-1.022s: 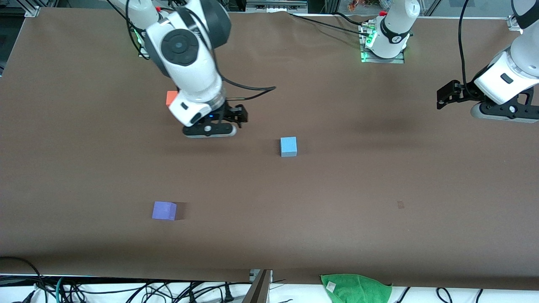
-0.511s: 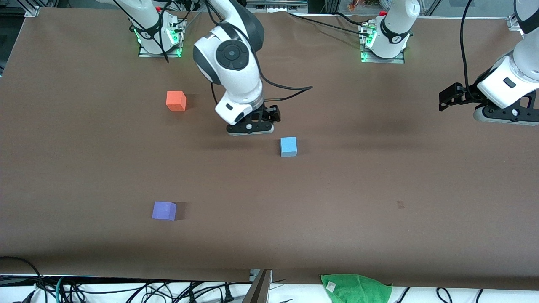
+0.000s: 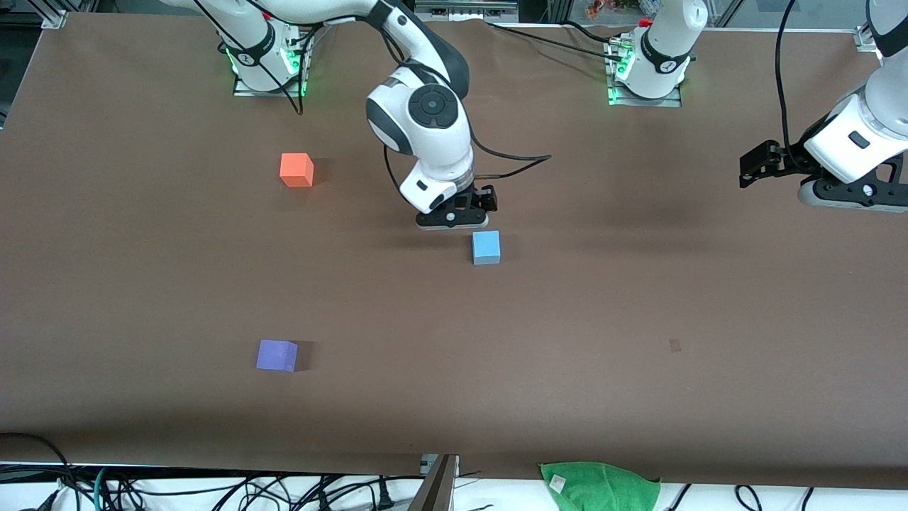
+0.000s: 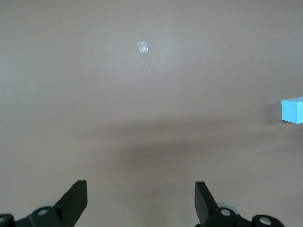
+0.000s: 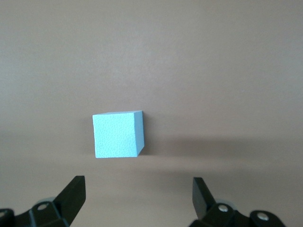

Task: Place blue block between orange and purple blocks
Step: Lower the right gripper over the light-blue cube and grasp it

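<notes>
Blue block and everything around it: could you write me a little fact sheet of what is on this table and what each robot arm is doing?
blue block: on the table, untouched, mid-table
orange block: toward the right arm's end, farther from the front camera than the blue block
purple block: toward the right arm's end, nearest the front camera of the three
right gripper: open, empty, well above the table, coming down toward the blue block
left gripper: open, empty, waiting over the left arm's end of the table
green cloth: at the table edge nearest the front camera
task status: blue block not yet picked up
</notes>
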Robot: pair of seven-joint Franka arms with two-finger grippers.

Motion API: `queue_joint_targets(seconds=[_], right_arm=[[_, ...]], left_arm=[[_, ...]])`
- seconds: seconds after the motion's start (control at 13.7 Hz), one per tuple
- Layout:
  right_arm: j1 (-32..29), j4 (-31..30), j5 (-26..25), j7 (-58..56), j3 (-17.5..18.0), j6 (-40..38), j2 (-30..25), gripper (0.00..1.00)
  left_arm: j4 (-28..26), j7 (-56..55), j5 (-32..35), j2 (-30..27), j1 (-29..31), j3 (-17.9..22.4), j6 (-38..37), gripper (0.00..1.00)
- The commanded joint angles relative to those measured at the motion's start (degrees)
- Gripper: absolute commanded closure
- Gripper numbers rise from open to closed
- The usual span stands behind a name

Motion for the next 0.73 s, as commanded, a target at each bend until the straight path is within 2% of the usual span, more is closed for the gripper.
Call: queue_joint_targets(seconds=[0.0,0.29,0.51,0.66], right_arm=[[1.8,1.3,-2.1,4.9,-0.7,3.8,2.9,0.0],[2.8,1.4,-3.9,5.5,-0.8,8.3,5.8,0.0],[3.8,5.1,-5.3,5.6,-0.9,9.2,9.3,0.0],[5.4,7.4,-5.6,5.6,-2.5,9.2,11.7,0.0]], left_arm=[[2.0,0.5,-0.4,0.8,-0.1,0.0,-1.1,0.0],[2.0,0.5,-0.4,0.8,-0.1,-0.1,-1.1,0.0],[2.0,0.5,-0.4,0.8,-0.1,0.0,-1.1,0.0],[2.0,0.5,-0.5,0.8,-0.1,0.0,-1.1,0.0]])
